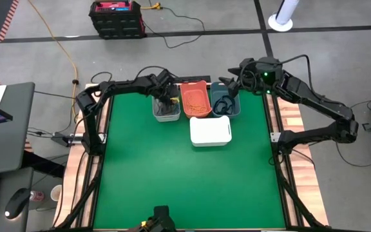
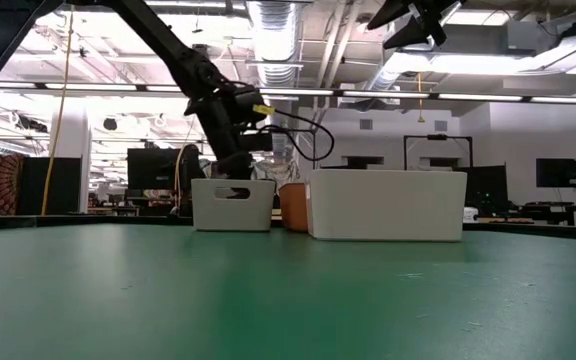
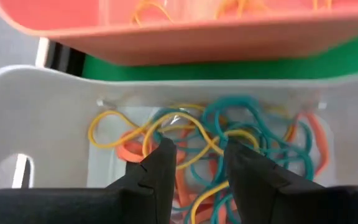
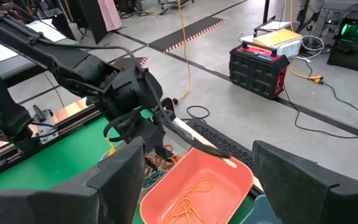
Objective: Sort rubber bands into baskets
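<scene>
L gripper (image 3: 196, 163) is down in the light grey basket (image 1: 167, 111), fingers apart over tangled rubber bands (image 3: 229, 134) (mixed colours). R gripper (image 4: 197, 180) is spread, above the blue basket. Risk: several bands snagged at once.

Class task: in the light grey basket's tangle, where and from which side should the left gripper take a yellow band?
Probably from above: left gripper, open, hovers over the grey basket. Pinch the yellow band at its free loop, clear of the teal bands.

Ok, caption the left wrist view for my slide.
Left gripper, fingers open, poised over mixed rubber bands in the light grey basket.
</scene>
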Controlling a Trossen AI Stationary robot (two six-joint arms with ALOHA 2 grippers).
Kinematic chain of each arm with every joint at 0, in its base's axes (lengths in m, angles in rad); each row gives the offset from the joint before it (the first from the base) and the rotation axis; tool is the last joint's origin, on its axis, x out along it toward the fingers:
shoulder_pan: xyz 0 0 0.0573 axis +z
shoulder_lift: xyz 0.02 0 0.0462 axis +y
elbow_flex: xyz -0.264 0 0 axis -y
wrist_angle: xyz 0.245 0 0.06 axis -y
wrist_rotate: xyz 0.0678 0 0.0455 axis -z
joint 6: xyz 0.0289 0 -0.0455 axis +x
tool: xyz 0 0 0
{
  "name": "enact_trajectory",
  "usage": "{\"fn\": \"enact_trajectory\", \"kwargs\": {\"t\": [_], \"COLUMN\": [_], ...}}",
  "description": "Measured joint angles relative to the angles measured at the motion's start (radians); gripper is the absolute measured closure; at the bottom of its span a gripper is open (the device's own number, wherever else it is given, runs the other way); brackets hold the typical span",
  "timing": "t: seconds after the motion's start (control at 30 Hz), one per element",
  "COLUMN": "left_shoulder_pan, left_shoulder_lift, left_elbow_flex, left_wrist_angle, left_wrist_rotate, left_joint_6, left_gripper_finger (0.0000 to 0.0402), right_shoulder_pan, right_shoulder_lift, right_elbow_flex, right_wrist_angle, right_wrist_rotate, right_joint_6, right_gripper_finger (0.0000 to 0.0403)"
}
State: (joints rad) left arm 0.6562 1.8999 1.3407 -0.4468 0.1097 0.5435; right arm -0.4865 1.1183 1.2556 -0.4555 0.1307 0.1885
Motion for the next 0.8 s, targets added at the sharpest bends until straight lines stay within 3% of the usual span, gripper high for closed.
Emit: {"fn": "enact_trajectory", "kwargs": {"t": [0.53, 0.63, 0.8], "left_shoulder_pan": [0.010, 0.005, 0.001], "left_shoulder_lift": [-0.001, -0.001, -0.001], "left_elbow_flex": [-0.083, -0.083, -0.083], "left_wrist_angle": [0.026, 0.046, 0.064], "left_wrist_rotate": [-0.010, -0.031, -0.038], "left_joint_6": [0.043, 0.048, 0.034], "left_gripper_finger": [0.0294, 0.0318, 0.0390], "right_shoulder_pan": [0.001, 0.001, 0.001], "right_shoulder_lift": [0.000, 0.000, 0.000], "right_elbow_flex": [0.000, 0.000, 0.000], "right_wrist_angle": [0.000, 0.000, 0.000], "right_wrist_rotate": [0.011, 0.011, 0.011], "right_joint_6": [0.016, 0.016, 0.016], "right_gripper_finger": [0.0083, 0.0083, 0.0083]}}
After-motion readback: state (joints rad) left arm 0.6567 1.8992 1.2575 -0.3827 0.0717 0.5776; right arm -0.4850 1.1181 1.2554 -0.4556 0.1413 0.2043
